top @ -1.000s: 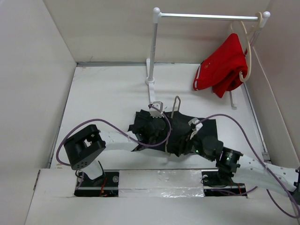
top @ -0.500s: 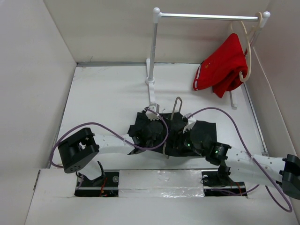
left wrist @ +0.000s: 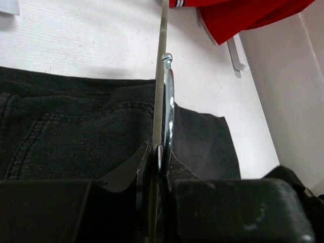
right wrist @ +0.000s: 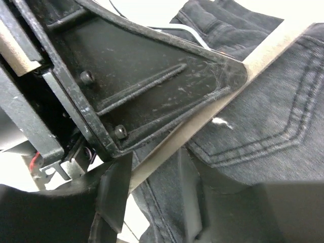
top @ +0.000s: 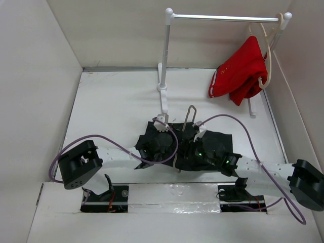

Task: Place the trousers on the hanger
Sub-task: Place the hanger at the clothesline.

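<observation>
L arm lies low, elbow out left, forearm reaching in over the trousers [left wrist: 76, 131], which lie crumpled mid-table [top: 116, 106] just ahead of both bases. The left gripper [left wrist: 158, 162] has its jaws clenched on the thin wire of the hanger [left wrist: 160, 76], held on edge w/ the hook toward the rail [top: 225, 18]. R arm mirrors it, elbow far out right, right gripper [top: 200, 132] held above the denim beside the hanger, jaws partway apart w/ cloth between; can't tell if they grip.
</observation>
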{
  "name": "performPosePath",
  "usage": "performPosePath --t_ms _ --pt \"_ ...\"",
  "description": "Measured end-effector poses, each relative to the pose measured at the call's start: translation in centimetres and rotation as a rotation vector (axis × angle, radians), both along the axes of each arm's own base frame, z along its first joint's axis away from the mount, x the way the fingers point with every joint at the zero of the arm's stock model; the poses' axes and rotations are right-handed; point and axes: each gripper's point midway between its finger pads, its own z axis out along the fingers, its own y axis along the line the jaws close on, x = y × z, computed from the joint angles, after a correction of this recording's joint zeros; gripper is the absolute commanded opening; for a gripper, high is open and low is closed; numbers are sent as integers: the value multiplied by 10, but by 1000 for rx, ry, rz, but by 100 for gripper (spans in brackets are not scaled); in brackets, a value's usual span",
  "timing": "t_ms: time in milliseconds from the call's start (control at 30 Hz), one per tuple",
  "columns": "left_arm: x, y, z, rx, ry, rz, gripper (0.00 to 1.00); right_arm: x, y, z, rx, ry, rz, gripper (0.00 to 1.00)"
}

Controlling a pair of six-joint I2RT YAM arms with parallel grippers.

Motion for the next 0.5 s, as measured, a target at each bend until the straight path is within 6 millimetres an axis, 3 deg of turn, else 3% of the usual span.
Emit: performPosePath --t_ms 67,367,400,500 --pt "0 1 2 -3 -5 3 0 1 1 1 22 2 10 39" --pt "1 8 14 -22 -27 25 0 5 4 9 124 10 52 10" --pt "1 9 17 -27 -32 27 0 5 5 11 135 6 55 2" --pt "1 11 22 -30 -42 28 0 6 4 17 166 1 59 0"
